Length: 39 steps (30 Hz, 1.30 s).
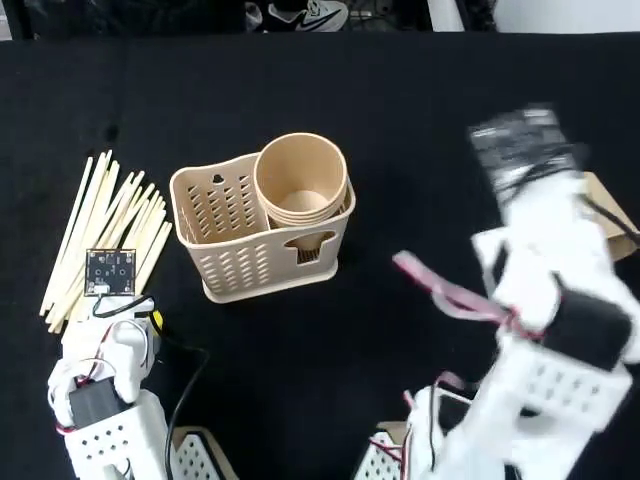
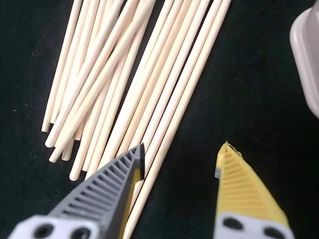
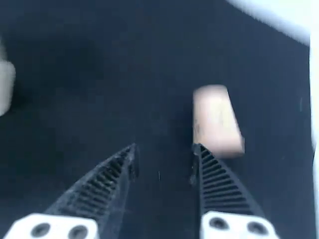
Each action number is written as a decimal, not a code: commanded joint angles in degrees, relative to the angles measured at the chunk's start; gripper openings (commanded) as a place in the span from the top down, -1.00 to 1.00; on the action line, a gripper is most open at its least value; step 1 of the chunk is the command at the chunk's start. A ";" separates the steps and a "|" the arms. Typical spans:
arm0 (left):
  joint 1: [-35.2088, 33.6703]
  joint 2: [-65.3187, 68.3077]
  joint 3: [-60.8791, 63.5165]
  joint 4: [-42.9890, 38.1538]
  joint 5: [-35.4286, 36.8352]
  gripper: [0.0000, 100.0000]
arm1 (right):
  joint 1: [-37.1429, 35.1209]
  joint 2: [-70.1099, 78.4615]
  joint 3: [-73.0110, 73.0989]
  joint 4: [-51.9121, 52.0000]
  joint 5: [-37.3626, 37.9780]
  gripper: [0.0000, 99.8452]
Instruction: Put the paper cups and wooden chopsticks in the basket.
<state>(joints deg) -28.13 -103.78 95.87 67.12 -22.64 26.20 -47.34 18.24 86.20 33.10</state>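
Note:
A bundle of wooden chopsticks (image 1: 100, 225) lies loose on the black cloth left of the beige basket (image 1: 235, 275). Stacked paper cups (image 1: 300, 180) stand upright in the basket's right half. My left gripper (image 2: 182, 149) hovers open over the near ends of the chopsticks (image 2: 134, 79), its grey finger above the outermost sticks and its yellow finger over bare cloth. Another paper cup (image 3: 217, 119) lies on its side just beyond my right gripper (image 3: 164, 149), which is open and holds nothing. In the high view that cup (image 1: 612, 215) peeks out behind the right arm.
The table is covered in black cloth (image 1: 420, 120). A corner of the basket (image 2: 306, 55) shows in the left wrist view. The right arm (image 1: 550, 300) stands over the table's right side.

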 commanded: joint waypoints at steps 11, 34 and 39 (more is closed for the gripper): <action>-0.57 -0.35 0.31 0.18 -0.44 0.51 | 15.65 18.42 28.88 -47.56 -16.70 0.64; -0.57 -0.35 0.31 0.18 -0.44 0.51 | 17.14 47.78 13.14 -63.47 -16.18 0.98; -0.57 -0.35 0.31 0.18 -0.44 0.51 | 16.70 39.96 13.41 -56.70 -16.18 0.98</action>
<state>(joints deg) -28.13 -103.78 95.87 67.12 -22.64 42.64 -0.66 34.07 26.33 16.75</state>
